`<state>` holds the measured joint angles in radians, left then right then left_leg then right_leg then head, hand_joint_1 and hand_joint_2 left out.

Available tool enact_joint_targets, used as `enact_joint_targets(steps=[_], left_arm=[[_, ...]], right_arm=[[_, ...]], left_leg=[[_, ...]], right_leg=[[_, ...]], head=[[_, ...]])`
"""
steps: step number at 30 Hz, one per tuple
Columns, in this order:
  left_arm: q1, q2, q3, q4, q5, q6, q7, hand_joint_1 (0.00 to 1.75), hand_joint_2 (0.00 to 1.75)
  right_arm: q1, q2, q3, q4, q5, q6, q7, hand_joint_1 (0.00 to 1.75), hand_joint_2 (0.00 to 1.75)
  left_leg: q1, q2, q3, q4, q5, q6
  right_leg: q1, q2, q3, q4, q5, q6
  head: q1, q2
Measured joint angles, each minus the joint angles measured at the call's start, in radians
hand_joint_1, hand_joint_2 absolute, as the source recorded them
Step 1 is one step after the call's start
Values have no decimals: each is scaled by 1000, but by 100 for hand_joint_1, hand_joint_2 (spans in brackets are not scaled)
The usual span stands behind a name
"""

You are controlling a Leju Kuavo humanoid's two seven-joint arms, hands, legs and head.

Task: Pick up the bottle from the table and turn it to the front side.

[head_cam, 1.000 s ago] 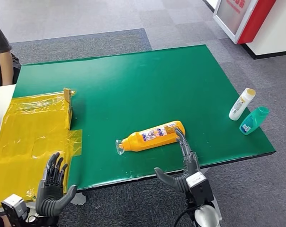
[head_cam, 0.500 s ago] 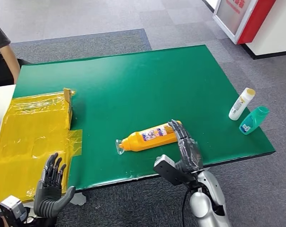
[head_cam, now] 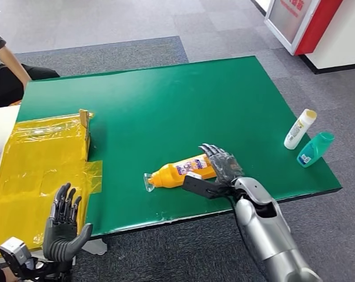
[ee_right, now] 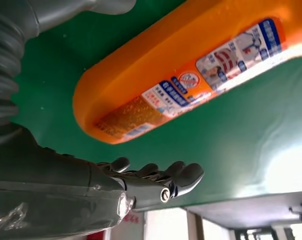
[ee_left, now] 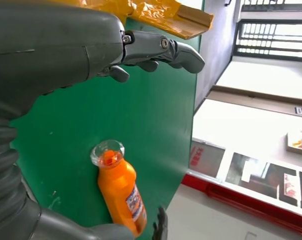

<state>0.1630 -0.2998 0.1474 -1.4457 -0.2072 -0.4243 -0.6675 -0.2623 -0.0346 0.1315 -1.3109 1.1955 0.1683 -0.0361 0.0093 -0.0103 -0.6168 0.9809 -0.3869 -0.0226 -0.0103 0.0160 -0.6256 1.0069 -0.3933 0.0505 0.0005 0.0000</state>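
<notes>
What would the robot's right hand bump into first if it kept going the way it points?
Probably the orange bottle. The right hand reaches over the bottle's wide end with its fingers spread, nothing between them. Whether they already touch it is unclear.

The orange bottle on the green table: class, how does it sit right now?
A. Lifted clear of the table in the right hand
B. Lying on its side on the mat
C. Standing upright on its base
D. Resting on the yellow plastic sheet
B. The orange bottle lies lengthwise on the green table, its clear cap pointing toward the yellow plastic sheet, with the right hand at its base end.
</notes>
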Motion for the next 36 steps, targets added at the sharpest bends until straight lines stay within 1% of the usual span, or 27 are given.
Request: enact_joint_targets(steps=[3,7,10,14,15,18,19,24,29,31,36], left_arm=[[-18,15,-18,29,14,9,-12,0,175],[-33,33,-38,62,22,15,-21,0,175],[-40,42,-48,80,24,16,-24,0,175],[-46,49,-59,95,27,16,-25,0,175],[-47,51,-61,98,28,16,-25,0,175],[-52,55,-69,107,33,18,-25,0,175],[-53,56,-72,111,36,20,-26,0,175],[-56,64,-84,124,48,28,-30,0,175],[-55,71,-87,132,53,32,-31,0,175],[-51,72,-87,133,55,36,-31,0,175],[-39,72,-84,132,54,41,-30,0,175]], right_arm=[[-96,-39,46,142,-24,49,-10,0,175],[-201,-76,101,295,-42,75,-22,0,175],[-247,-90,127,371,-47,82,-23,0,175],[-284,-98,149,435,-46,90,-17,0,175],[-294,-98,154,449,-45,93,-15,6,175],[-330,-98,176,499,-43,102,-12,137,175],[-342,-98,185,517,-46,102,-14,175,175],[-377,-107,225,571,-76,97,-34,175,175],[-374,-127,246,568,-123,77,-55,175,175],[-345,-141,248,528,-165,53,-66,175,175],[-227,-166,242,353,-260,12,-69,175,175]], left_leg=[[0,0,0,0,1,0],[0,-1,0,0,2,0],[0,-1,0,0,2,0],[0,-1,0,0,2,0],[0,-1,0,0,2,0],[0,-1,0,0,2,0],[0,0,0,0,2,0],[0,-1,1,0,2,0],[0,-1,0,0,3,1],[0,-2,0,0,3,1],[0,-2,-1,0,3,1]], right_leg=[[0,0,0,0,1,0],[0,0,0,0,1,1],[0,0,0,0,1,1],[0,0,0,0,1,0],[0,0,0,0,1,0],[0,0,0,0,1,0],[0,0,0,0,1,0],[0,0,0,0,2,1],[0,-1,1,0,3,1],[0,-1,1,-1,3,2],[-1,-1,0,0,3,2]], head=[[0,0],[0,0],[0,0],[0,0],[0,0],[0,0],[0,0],[0,0],[0,0],[0,0],[0,0]])
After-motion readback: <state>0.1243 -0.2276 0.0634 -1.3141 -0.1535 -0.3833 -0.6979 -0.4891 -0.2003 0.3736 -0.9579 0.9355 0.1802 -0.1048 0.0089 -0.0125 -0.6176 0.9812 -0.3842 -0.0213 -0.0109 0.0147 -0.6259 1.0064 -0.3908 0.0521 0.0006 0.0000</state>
